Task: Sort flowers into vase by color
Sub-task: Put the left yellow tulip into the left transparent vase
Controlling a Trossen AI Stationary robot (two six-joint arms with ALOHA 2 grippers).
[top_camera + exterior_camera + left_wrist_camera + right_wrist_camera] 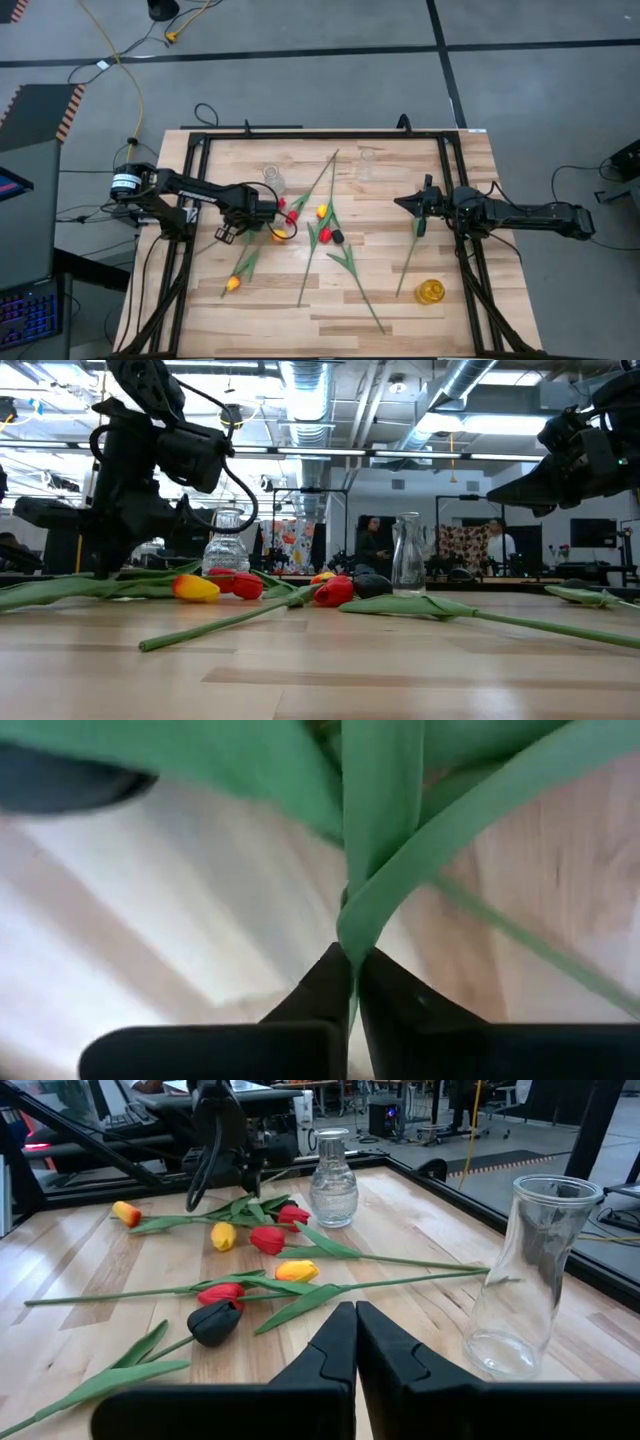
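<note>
**Pinching a stem at nine o'clock: left arm in the flower pile**

Clamping down now: the left gripper point(270, 212) sits low at about ten o'clock from the table's point(470, 180) centre. Its jaws are nipped tight on a green stem point(352, 925), right at the fingertips, among the leaves.

Count the flowers point(268, 1239) with me. Seven heads show from the right wrist view: three yellow, three red and one black. Six of them crowd the middle of the board, just to the three o'clock side of that left gripper. The black head point(338, 237) lies touching a red one point(325, 235) dead centre. The seventh, a lone yellow point(232, 284), lies apart at eight o'clock. One more stem point(408, 255) runs out toward four o'clock, and I cannot make out its head.

Vases next: two clear ones, both upright. One point(273, 178) stands at eleven o'clock, just beside the left arm. The other point(368, 162) stands at one o'clock. A single yellow pot point(430, 291) stands at four o'clock, near the front edge.

The right gripper point(400, 203) hangs above the board between two and three o'clock, fingers pressed together on nothing.
</note>
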